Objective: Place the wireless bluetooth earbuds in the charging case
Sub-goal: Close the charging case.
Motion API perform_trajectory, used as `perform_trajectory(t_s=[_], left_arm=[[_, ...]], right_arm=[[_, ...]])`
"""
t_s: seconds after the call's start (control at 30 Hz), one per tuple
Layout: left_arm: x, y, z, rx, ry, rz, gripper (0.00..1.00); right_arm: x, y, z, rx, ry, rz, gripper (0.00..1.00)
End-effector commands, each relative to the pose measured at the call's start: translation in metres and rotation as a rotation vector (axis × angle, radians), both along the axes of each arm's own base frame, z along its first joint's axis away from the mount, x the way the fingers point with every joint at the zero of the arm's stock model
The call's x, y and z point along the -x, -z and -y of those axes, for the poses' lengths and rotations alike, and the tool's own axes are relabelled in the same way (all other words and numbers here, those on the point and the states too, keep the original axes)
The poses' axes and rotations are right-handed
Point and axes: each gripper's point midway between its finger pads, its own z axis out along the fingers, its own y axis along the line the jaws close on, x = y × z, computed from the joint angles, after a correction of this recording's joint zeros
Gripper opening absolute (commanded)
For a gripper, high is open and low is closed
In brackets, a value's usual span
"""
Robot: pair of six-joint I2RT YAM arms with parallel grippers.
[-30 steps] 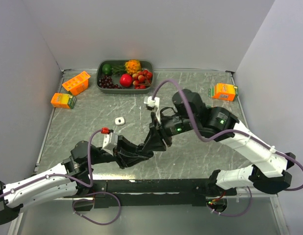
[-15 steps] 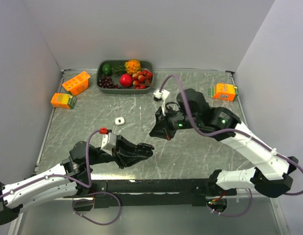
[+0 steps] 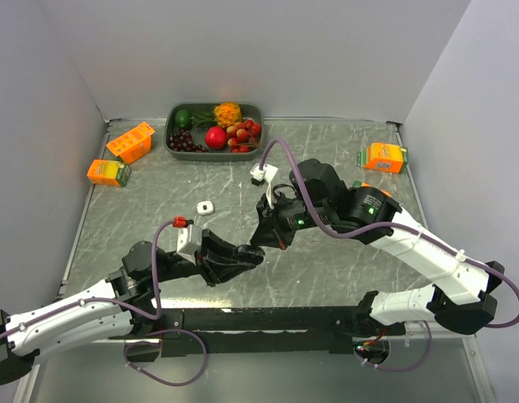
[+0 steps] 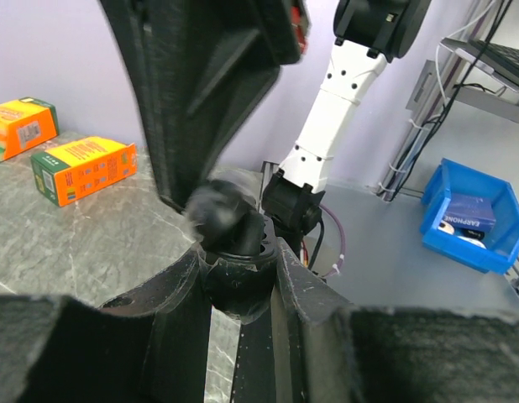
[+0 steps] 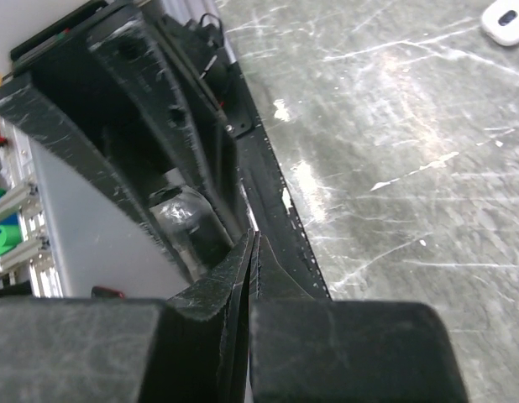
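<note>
Over the grey marbled table (image 3: 327, 262), our left gripper (image 3: 253, 253) clamps the black case (image 4: 234, 270); our right gripper (image 3: 259, 240) is pressed together, empty.

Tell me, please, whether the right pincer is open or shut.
Shut. In the right wrist view the right pincer has both fingers flat together to the tips, with no gap visible between them.

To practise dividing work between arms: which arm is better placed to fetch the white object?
Right, probably: the left gripper is shut on a dark round object; the right gripper holds nothing visible, and the white object lies nearby.
</note>
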Motion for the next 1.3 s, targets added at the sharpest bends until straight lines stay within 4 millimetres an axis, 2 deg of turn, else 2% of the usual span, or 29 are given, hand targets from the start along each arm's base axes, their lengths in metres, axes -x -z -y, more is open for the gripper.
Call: perform_trajectory(t_s=[0.0, 0.43, 0.57, 0.7, 1.27], left_arm=[[-0.005, -0.021, -0.004, 0.066, -0.044, 0.044, 0.01], [-0.013, -0.023, -0.006, 0.07, -0.09, 0.008, 0.01], [-0.013, -0.021, -0.005, 0.055, -0.085, 0.002, 0.01], [-0.015, -0.019, -0.004, 0.052, -0.093, -0.014, 0.01], [-0.015, -0.028, -0.006, 0.075, -0.1, 0.002, 0.01]], right_arm=[[0.014, -0.015, 0.0, -0.041, -0.056, 0.032, 0.0], [0.013, -0.019, 0.004, -0.034, -0.029, 0.053, 0.0], [0.009, -0.029, 0.009, -0.075, 0.018, 0.082, 0.0], [0.014, -0.037, 0.008, -0.099, -0.009, 0.08, 0.0], [0.035, -0.01, -0.003, -0.024, -0.115, 0.021, 0.0]])
